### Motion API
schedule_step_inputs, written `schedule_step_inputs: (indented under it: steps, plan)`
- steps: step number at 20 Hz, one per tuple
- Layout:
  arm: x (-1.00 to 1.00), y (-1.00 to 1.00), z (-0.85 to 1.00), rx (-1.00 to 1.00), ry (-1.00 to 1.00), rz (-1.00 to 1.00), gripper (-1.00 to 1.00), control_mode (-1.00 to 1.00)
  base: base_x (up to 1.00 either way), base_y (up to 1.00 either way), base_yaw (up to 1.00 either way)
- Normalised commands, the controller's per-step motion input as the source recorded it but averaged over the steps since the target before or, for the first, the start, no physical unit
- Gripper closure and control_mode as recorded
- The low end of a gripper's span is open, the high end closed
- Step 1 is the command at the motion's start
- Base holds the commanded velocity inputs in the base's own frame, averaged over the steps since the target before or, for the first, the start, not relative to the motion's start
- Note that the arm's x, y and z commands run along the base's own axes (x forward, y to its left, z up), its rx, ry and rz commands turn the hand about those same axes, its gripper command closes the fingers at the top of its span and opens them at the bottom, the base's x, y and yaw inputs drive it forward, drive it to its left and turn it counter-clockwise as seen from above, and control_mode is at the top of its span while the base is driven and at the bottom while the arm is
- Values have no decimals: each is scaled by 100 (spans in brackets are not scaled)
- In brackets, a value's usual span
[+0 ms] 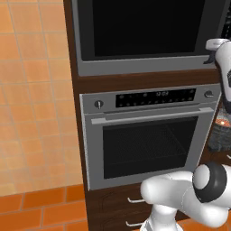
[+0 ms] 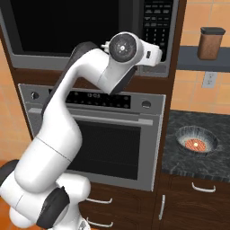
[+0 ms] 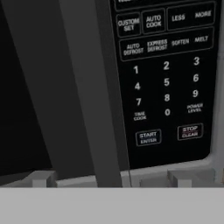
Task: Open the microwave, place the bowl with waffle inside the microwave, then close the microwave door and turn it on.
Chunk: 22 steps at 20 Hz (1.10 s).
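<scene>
Microwave (image 3: 109, 87) keypad (image 3: 166, 78) close up — START ENTER, STOP CLEAR, perhaps POWER LEVEL — pincer wide open, empty

one microwave (image 2: 90, 31), one oven (image 2: 96, 134), one bowl (image 2: 196, 140), one canister (image 2: 211, 43).

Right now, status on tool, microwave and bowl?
Tool open, empty, up at the microwave door handle. Door shut. Bowl with waffle waiting on the counter. Nothing in the way.
</scene>
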Motion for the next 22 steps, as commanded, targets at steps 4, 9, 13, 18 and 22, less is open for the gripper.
schedule_step_inputs:
  steps: [4,9,13,18,22]
  plan:
    - [43,0,-1,0,8,6,-100,-100,0,0,0]
    - [37,-3,-2,0,3,7,-100,-100,0,0,0]
    - [32,-13,-3,0,1,7,-100,-100,0,0,0]
    - [35,-11,-5,1,1,8,-100,-100,0,0,0]
    - [34,-1,-19,0,0,9,-100,-100,0,0,0]
